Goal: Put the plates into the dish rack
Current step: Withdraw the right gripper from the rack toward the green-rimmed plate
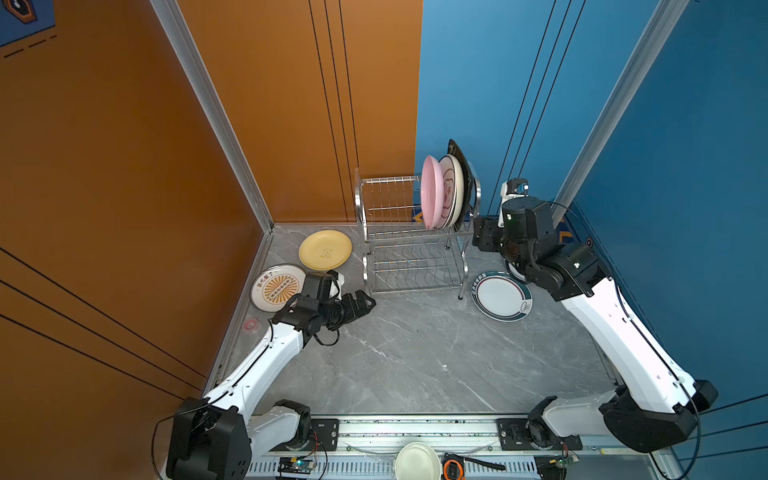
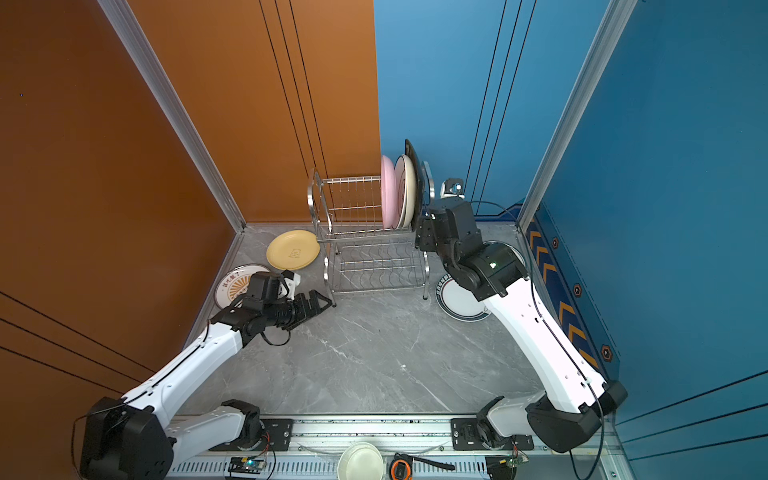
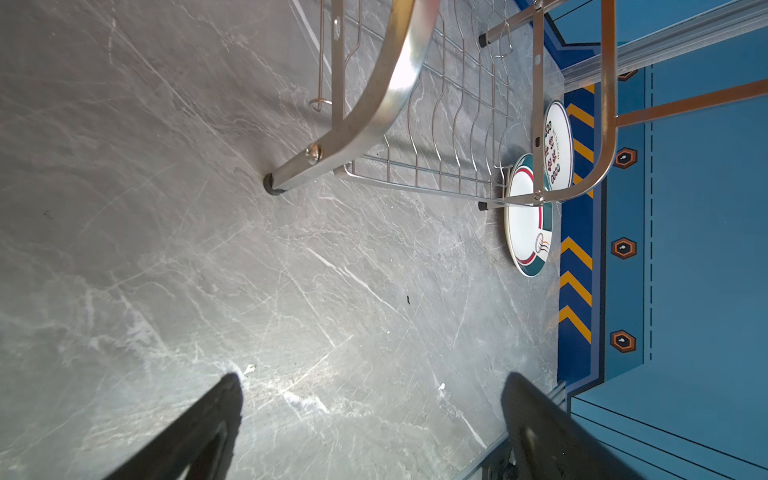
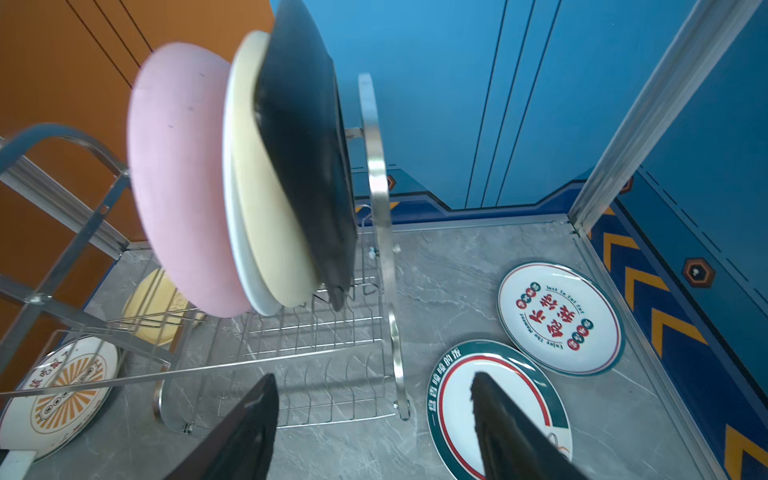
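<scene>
The steel dish rack [image 1: 411,249] stands at the back of the table. On its upper tier a pink plate [image 1: 429,193], a patterned white plate [image 1: 449,191], a cream plate [image 4: 270,232] and a black square plate [image 4: 307,166] stand on edge. Flat on the table lie a yellow plate [image 1: 325,249], a sunburst plate [image 1: 274,286], a green-rimmed plate [image 1: 500,297] and a red-lettered plate [image 4: 561,318]. My right gripper [image 4: 374,380] is open and empty beside the rack's right end. Low over the table, left of the rack's front leg, my left gripper [image 3: 374,382] is wide open and empty.
A small white bowl [image 1: 417,461] and an orange-black device [image 1: 453,469] sit on the front rail. A red ring [image 1: 250,324] lies by the left wall. Orange and blue walls close in the table on three sides.
</scene>
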`<state>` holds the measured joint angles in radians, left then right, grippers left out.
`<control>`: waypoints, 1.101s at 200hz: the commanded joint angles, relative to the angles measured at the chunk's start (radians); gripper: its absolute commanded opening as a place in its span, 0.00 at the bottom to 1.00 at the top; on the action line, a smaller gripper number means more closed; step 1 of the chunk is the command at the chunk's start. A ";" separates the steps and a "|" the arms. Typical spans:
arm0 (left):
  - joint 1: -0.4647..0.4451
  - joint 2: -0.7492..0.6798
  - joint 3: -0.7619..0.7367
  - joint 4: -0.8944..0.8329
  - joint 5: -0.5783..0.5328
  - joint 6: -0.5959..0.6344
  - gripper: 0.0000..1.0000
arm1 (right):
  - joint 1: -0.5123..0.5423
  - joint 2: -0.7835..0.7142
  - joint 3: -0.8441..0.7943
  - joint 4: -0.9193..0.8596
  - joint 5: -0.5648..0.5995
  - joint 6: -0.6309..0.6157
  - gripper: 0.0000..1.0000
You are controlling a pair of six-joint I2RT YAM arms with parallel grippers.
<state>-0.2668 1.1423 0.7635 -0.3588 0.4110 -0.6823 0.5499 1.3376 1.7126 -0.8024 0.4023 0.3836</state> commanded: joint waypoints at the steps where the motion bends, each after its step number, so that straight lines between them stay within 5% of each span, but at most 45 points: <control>1: -0.013 0.011 0.032 0.001 -0.028 -0.010 0.98 | -0.078 -0.044 -0.092 -0.030 -0.127 0.048 0.76; 68: -0.043 0.031 0.042 0.002 -0.058 -0.020 0.98 | -0.429 -0.020 -0.328 0.029 -0.435 0.012 0.81; 109: -0.055 0.036 0.045 0.001 -0.071 -0.025 0.98 | -0.563 0.108 -0.381 0.104 -0.513 -0.031 0.78; 220: -0.076 0.042 0.046 0.001 -0.113 -0.045 0.98 | -0.550 0.600 -0.082 0.144 -0.481 -0.130 0.48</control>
<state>-0.3336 1.1824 0.7822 -0.3573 0.3248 -0.7208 -0.0231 1.8732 1.5528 -0.6628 -0.1017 0.2867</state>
